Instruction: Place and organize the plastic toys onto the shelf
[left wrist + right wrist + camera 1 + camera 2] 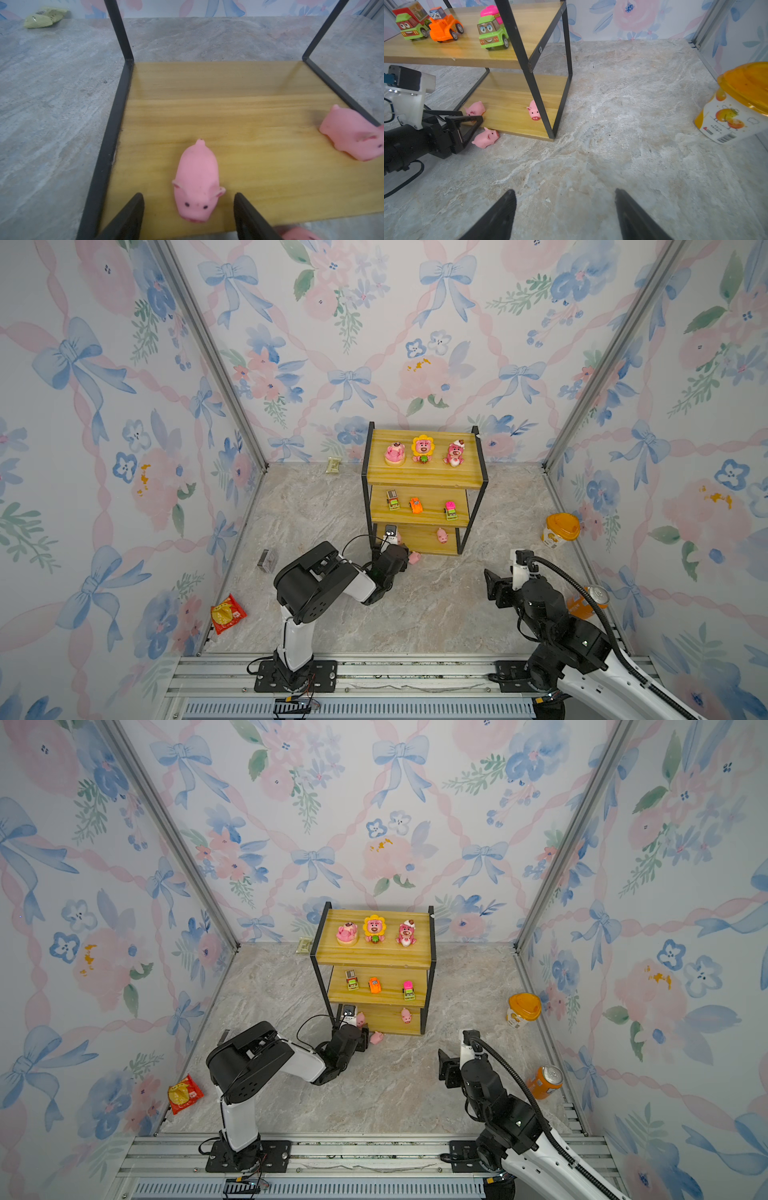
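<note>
The shelf point(428, 477) stands at the back of the marble floor. Three pink bears point(422, 449) sit on its top board and three cars point(415, 505) on the middle one. My left gripper point(188, 195) is open at the bottom board's front left corner. One pink pig point(197, 187) stands free between its fingertips, touching neither. A second pig point(534, 111) is at the board's right side. A third pig point(485, 138) lies on the floor just off the front edge, beside my left gripper. My right gripper point(564, 190) hangs open and empty over bare floor to the right.
A yellow-lidded cup point(560, 529) and an orange can point(590, 601) stand by the right wall. A red snack packet point(226, 612) and a small dark box point(268, 560) lie at the left. A green packet point(333, 465) lies by the back wall.
</note>
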